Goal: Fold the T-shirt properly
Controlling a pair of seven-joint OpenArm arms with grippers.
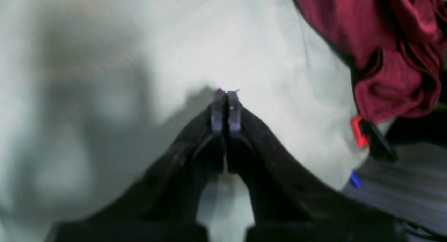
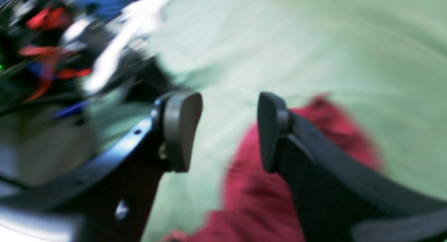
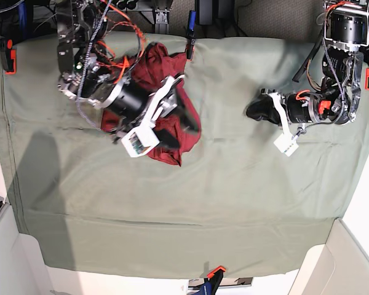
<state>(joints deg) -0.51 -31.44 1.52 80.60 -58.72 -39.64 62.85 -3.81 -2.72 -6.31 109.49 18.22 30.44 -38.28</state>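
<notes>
Green table cloth point(image 3: 234, 190) lies bare beside T-shirt point(image 3: 157, 67).

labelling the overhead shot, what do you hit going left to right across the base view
orange clamp → right arm over the T-shirt → blue clip at the far cloth edge → left pincer, shut, over bare green table cloth → left arm

Table was covered by a sage-green cloth point(image 3: 234, 184), wrinkled, held at the edges by orange clamps point(image 3: 10, 56), one at the near edge point(image 3: 216, 271). A blue clip point(image 3: 190, 32) sat on the far edge. Pale floor or panels point(image 3: 363, 246) showed at the near corners. Lighting was even, soft shadow on the cloth's left side.
</notes>
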